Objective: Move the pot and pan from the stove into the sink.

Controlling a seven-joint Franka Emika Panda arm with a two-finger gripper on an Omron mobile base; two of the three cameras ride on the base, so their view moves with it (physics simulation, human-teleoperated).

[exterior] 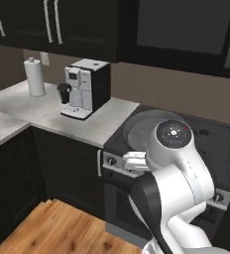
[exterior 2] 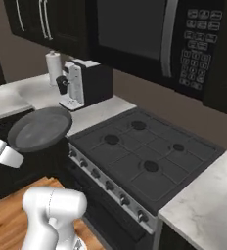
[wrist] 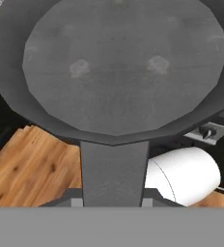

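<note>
In the left base view the arm (exterior: 179,168) hides most of the pan (exterior: 142,124) and a part of the stove (exterior: 216,144). In the hand view the pan's handle (wrist: 115,171) runs down to the lower edge, and the fingertips holding it show on both sides of it. In the right base view the gripper (exterior 2: 0,152) is cut by the left edge.

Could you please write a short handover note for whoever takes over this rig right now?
Tool: shut on the handle of a grey cooking vessel, which is lifted clear of the stove and held out past its left end, over the floor. It looks like the pan, though I cannot be sure.
Stove: all four burners bare.
Done: this vessel is off the stove.
Left: set it in the sink; the other vessel's state cannot be judged from here.
</note>
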